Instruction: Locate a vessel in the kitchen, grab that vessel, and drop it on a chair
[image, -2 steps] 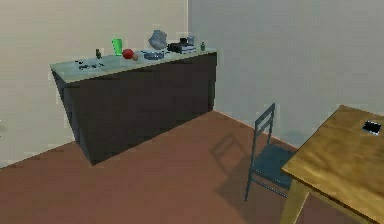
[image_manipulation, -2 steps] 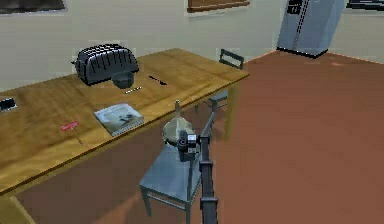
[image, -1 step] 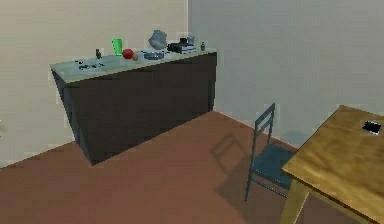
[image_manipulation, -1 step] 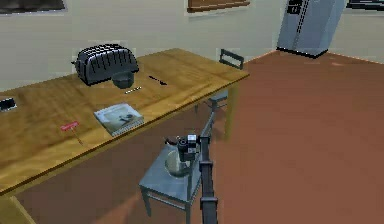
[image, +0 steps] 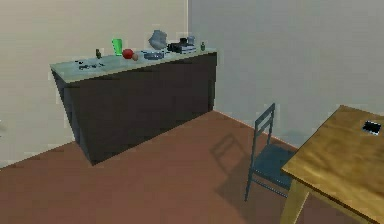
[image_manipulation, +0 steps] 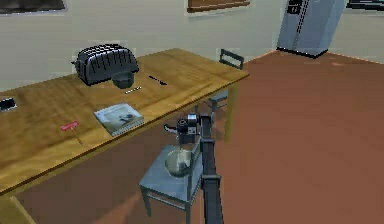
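Observation:
In the arm side view the dark arm (image_manipulation: 207, 170) rises from the bottom edge, with the gripper (image_manipulation: 183, 131) at its far end beside the wooden table's front edge. Just below it a round tan vessel (image_manipulation: 180, 160) shows against the seat of a grey-blue chair (image_manipulation: 160, 182). I cannot tell whether the gripper holds anything. In the forward view a dark kitchen counter (image: 140, 100) carries a green cup (image: 117, 46), a red item (image: 129, 53) and several other small things. A blue chair (image: 264, 150) stands by a wooden table (image: 340, 160).
The long wooden table (image_manipulation: 60, 125) carries a dark toaster (image_manipulation: 105, 63), a book (image_manipulation: 119, 118), a red pen (image_manipulation: 69, 126) and a phone (image_manipulation: 6, 103). A second chair (image_manipulation: 231, 62) stands at its far end. A grey fridge (image_manipulation: 310, 25) is at the back right. Brown floor lies open to the right.

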